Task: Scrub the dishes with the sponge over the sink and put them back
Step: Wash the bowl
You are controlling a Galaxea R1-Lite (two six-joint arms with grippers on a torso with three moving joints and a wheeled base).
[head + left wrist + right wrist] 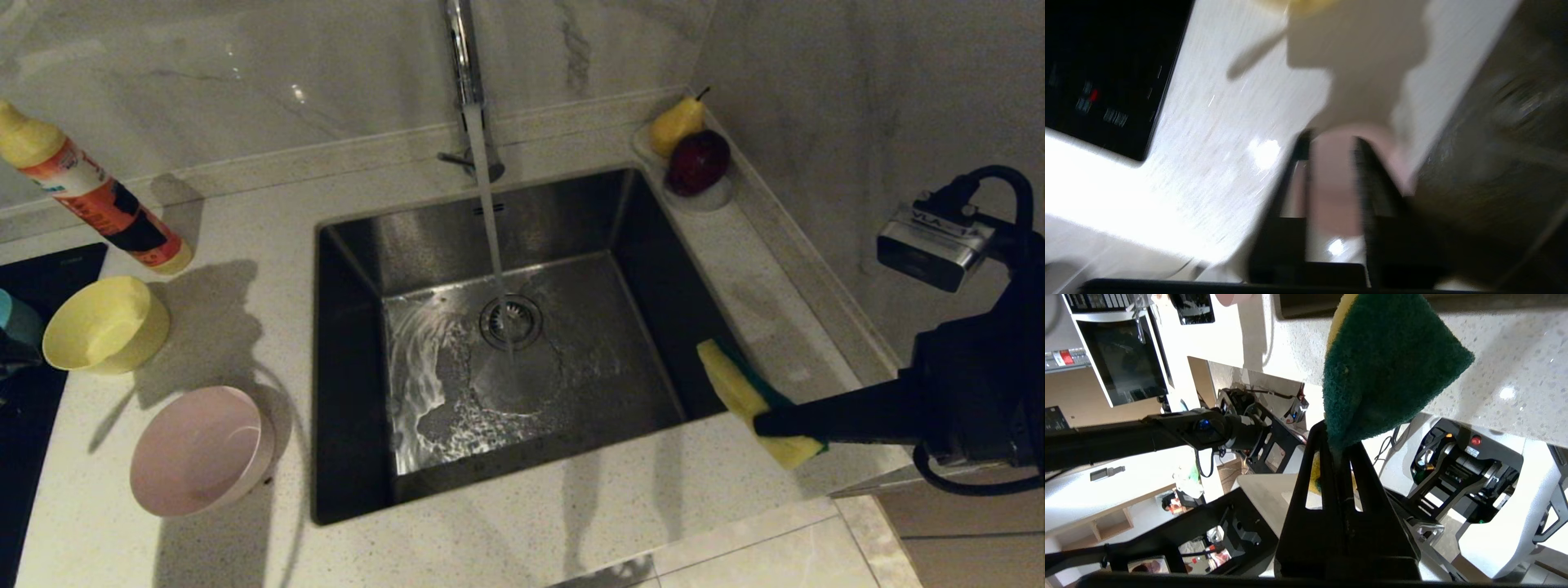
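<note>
At the counter's left edge I see a sliver of the light blue bowl [15,320], then the pale yellow round plastic bowl [104,324] and, nearer the front edge, the pale pink round plastic bowl [200,451], both standing upright beside the sink. My left gripper [1331,163] is still on its way to the pink bowl's rim, fingers a little spread and empty. I judge I'm at the pick-up step: next I must close on that rim and carry the bowl over the square stainless steel sink [506,359], where water runs from the chrome tap [462,49]. At the sink's front right corner, my right gripper [1337,451] pinches the green-and-yellow sponge [755,400], waiting.
</note>
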